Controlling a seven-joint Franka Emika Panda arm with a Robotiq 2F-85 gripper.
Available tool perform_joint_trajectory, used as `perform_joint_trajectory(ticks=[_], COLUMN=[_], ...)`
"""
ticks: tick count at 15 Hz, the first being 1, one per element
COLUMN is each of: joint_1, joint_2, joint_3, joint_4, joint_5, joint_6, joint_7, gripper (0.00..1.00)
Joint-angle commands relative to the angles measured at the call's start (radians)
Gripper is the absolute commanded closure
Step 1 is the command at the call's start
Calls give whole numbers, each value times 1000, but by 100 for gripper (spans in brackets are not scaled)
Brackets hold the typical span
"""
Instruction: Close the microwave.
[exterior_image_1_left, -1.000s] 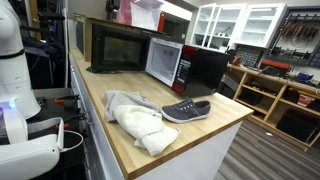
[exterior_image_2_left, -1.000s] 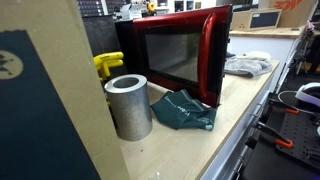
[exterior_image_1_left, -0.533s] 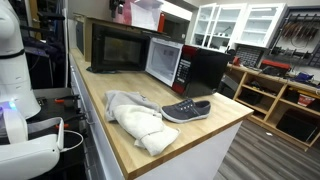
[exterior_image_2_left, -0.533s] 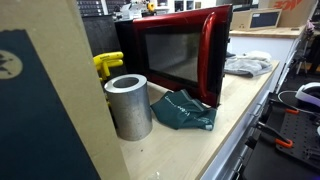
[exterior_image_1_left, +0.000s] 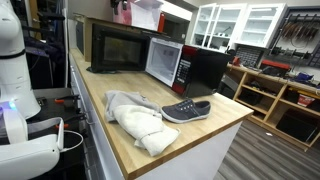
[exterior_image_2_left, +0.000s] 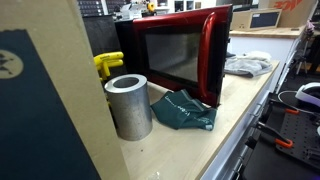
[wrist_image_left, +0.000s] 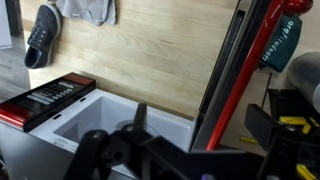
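- Nothing had moved since before — the microwave (wrist_image_left: 60, 97) door (wrist_image_left: 228, 70) stood open just beside the claw (wrist_image_left: 185, 140).
- The claw was spread wide and empty — a square push on the door's outer face seemed best.

Microwave (wrist_image_left: 45, 100): glossy red front, black control panel, black casing; pale interior just ahead of the black tool (wrist_image_left: 200, 125). Door (exterior_image_2_left: 175, 55): red frame, dark glass. Surface (wrist_image_left: 150, 50): light wood with a plank grain. Shoe (wrist_image_left: 40, 35), far beyond the tool: grey with a white sole. Cloth (exterior_image_1_left: 135, 118): off-white. Cylinder (exterior_image_2_left: 128, 105): matte grey. Crumpled wrap (exterior_image_2_left: 183, 110): dark green.
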Motion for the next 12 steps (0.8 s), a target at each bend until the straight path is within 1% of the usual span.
perform_joint_trajectory(ticks=[1,4,7,12], joint_1=[39,69,94,131], joint_2=[63,84,90,106], joint_3=[5,3,5,6], joint_4=[83,98,81,51], joint_5=[-23,0,26,122], joint_6=[0,27,55,145], joint_7=[-25,-49,-77,-145], gripper=[0,0,0,0])
